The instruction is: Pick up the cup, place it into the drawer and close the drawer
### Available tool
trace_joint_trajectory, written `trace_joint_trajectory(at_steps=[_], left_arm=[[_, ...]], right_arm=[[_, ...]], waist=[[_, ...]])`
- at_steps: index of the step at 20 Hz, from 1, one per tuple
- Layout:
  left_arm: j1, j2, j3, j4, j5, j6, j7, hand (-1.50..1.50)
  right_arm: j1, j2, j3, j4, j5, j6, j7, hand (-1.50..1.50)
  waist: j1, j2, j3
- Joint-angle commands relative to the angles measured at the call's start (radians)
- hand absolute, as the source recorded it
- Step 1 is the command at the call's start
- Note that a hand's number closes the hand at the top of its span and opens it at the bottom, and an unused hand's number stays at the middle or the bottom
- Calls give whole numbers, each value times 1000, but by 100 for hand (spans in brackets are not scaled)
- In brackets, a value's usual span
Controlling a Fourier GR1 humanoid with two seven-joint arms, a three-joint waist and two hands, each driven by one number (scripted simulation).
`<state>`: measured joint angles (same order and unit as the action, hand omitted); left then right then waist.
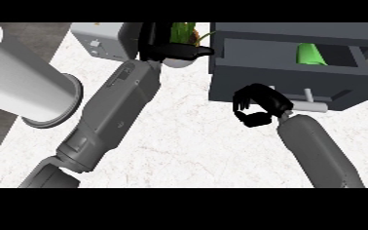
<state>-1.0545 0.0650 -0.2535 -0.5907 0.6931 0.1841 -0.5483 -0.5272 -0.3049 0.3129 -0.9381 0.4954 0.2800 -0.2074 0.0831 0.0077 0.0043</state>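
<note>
Nearest me, both grey forearms come up from the lower edge over the white speckled table [179, 146]. My right forearm [316, 151] rises on the right side; my left forearm [115, 112] runs diagonally from lower left toward the top centre.

Right hand [257, 108]: black, fingers curled in, holding nothing I can see. It sits against the front face of the dark grey drawer [280, 80], just left of the pale handle [310, 105]. I can't tell whether it touches the handle itself.

At the left edge a big light grey cylinder [32, 87] with a flared rim lies at an angle, partly over the table's edge.

Farther out, the drawer is pulled open. The green cup [310, 54] is inside it, toward the right half of the compartment, only its upper part showing above the drawer's front wall.

Farther still, left hand [169, 46] is at the top centre, fingers curled, one finger pointing right toward the drawer's left corner. Can't tell whether it grips anything; it overlaps a white round object [178, 62] and some green and brown stuff [188, 31] behind it, too hidden to identify.

Just left of that hand, a light grey box [97, 39] sits on the table at the top edge, with small dark marks on its face.
</note>
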Motion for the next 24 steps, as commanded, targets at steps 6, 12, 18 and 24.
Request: trace_joint_trajectory(at_steps=[6, 12, 18, 24], left_arm=[[148, 97, -8, -96, 6, -80, 30, -150], [156, 114, -14, -133, 13, -107, 69, -150], [196, 147, -26, -161, 4, -155, 60, -150], [206, 146, -21, -186, 22, -176, 75, -150]], right_arm=[[-252, -46, -199, 321, -59, -94, -178, 150], [-384, -86, -282, 420, -86, -136, -135, 150], [-394, -138, -311, 412, -119, -97, -131, 150], [-394, -161, -334, 371, -159, -53, -121, 150]], waist=[[61, 16, 1], [94, 34, 1], [116, 40, 0], [135, 41, 0]])
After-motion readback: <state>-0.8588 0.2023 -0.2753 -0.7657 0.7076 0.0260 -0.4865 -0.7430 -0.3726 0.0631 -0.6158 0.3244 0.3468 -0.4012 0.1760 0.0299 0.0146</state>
